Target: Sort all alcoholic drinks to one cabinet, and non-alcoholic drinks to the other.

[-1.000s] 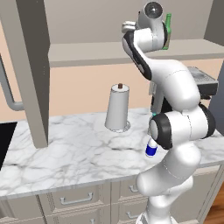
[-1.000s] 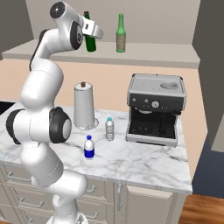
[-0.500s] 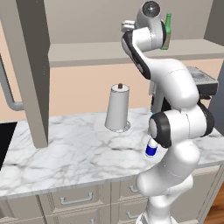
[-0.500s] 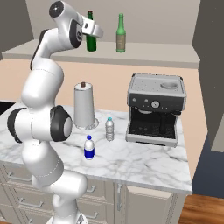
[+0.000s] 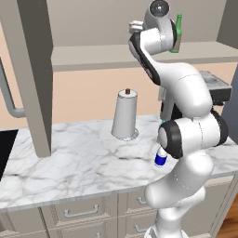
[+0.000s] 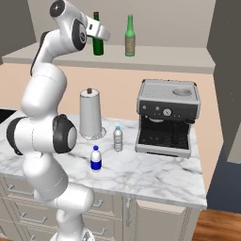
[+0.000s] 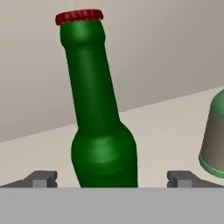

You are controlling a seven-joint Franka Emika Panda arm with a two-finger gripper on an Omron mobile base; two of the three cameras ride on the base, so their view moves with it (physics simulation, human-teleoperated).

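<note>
The gripper point(image 7: 111, 177) is spread wide, holding nothing, with the dark green bottle point(image 7: 98, 118) standing upright on the shelf point(image 6: 164, 59) between its fingertips, touching neither. Just beyond stands the olive bottle point(image 6: 130, 36), apart from it.

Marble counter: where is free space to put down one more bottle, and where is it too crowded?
The marble counter is bare from the paper towel roll leftward to the cabinet panel. Also free is the front right corner before the coffee machine. It is crowded between roll and machine, where the blue-labelled bottle and clear bottle stand.
</note>
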